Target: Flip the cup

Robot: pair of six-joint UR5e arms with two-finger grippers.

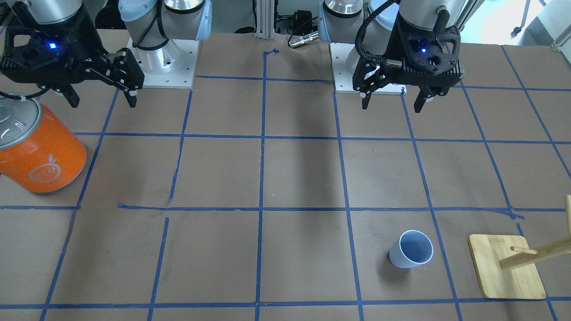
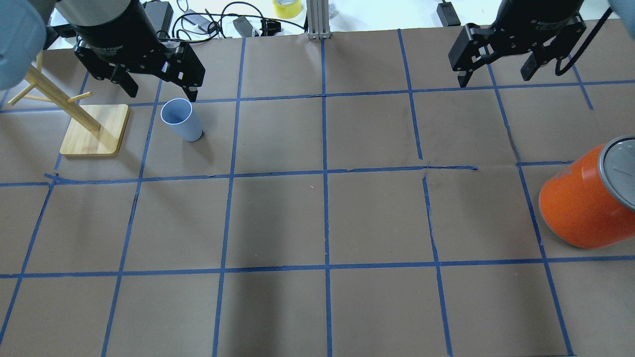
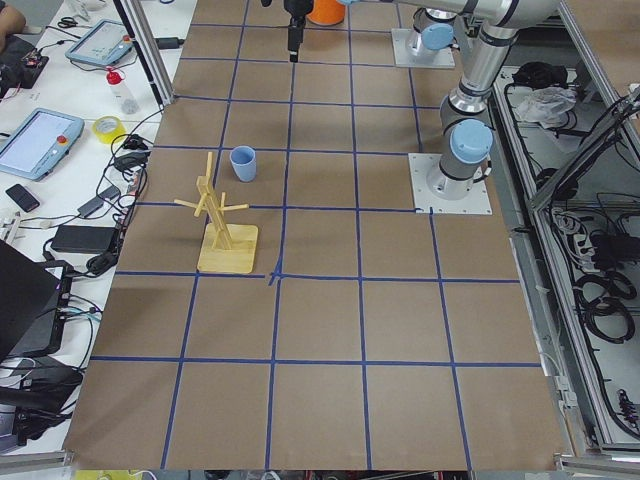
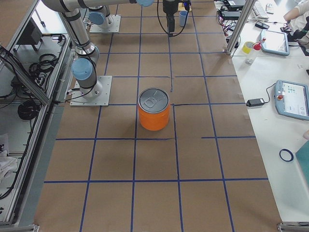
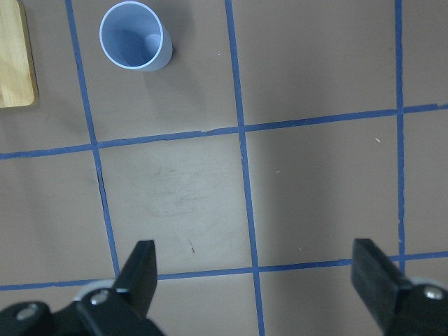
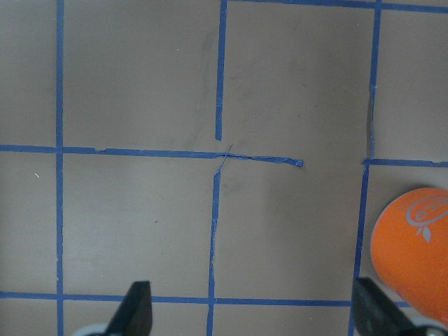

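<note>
The small pale blue cup (image 1: 411, 255) stands upright, mouth up, on the brown table. It shows in the overhead view (image 2: 181, 120), the left wrist view (image 5: 135, 45) and the left side view (image 3: 243, 163). My left gripper (image 1: 392, 105) is open and empty, raised above the table. In the overhead view it (image 2: 162, 93) hangs just over the cup's far side, and the wrist view (image 5: 255, 273) shows the cup well ahead of its fingers. My right gripper (image 1: 102, 102) is open and empty, high over the other half of the table (image 2: 493, 78).
A large orange can (image 1: 42, 151) with a silver lid stands on my right side (image 2: 585, 203), below and beside the right gripper (image 6: 252, 308). A wooden peg stand on a square base (image 1: 506, 267) stands next to the cup (image 2: 94, 130). Blue tape lines grid the table.
</note>
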